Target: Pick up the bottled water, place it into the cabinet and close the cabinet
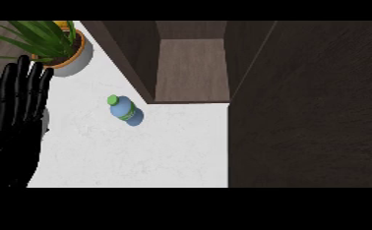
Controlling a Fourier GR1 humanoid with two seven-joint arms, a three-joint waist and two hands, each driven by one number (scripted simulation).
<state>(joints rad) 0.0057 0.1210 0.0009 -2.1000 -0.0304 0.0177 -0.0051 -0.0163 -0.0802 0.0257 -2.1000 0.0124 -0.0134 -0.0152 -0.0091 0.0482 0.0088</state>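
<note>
Left hand [23,111] of mine rests at the view's left edge, fingers straight and spread upward, holding nothing. My right hand does not show at all. Just beyond my fingertips sits a potted plant [62,44] in the counter's far left corner. Further right, well apart from my hand, the bottled water [125,110] stands on the white counter [145,155], green cap up, just short of the open cabinet [193,71], whose dark door [291,116] swings out on the right. My worry is the bottle: it looks tall and narrow, so a sideways brush from my fingers could tip it and send it rolling. Carrying it in, I could also clip the cabinet's near wall. Reaching across, I might snag the plant's leaves.
</note>
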